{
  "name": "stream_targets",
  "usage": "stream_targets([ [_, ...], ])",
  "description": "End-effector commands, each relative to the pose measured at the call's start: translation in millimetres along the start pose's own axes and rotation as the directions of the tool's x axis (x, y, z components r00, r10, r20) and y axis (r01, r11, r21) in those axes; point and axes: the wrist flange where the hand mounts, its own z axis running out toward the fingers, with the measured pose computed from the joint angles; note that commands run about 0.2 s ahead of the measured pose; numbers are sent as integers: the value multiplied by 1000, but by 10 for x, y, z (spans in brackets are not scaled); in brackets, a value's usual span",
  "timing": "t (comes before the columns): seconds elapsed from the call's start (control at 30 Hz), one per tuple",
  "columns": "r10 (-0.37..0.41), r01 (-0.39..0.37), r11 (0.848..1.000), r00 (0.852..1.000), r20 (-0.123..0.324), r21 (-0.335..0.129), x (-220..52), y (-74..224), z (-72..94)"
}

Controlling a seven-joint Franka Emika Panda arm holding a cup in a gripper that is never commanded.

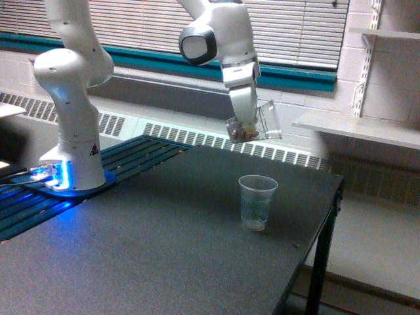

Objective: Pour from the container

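Observation:
In the exterior view my gripper (248, 123) is shut on the container (256, 124), a small clear plastic cup with brownish bits lying at its lower end. It hangs in the air, tilted, with its open mouth turned toward the view's right. Below it and slightly to the right, a clear ribbed plastic cup (257, 202) stands upright on the dark table (151, 256). A small pale patch shows at this cup's bottom. The container is well above the cup and apart from it.
The arm's white base (72, 151) stands at the view's left on a blue-lit mount. The table's right edge (328, 223) drops off close to the ribbed cup. A radiator and window blinds run behind, and a white shelf (357, 128) juts out at the right.

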Motion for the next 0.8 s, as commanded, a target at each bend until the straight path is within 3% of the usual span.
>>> stream_targets([
  [0.03, -34, 35, 999, 998, 51, -19, -90, 85, 108],
  [0.3, -36, 43, 997, 993, 109, -67, -155, 280, 175],
  [0.8, -12, 30, 993, 990, 144, -117, -106, 481, 226],
])
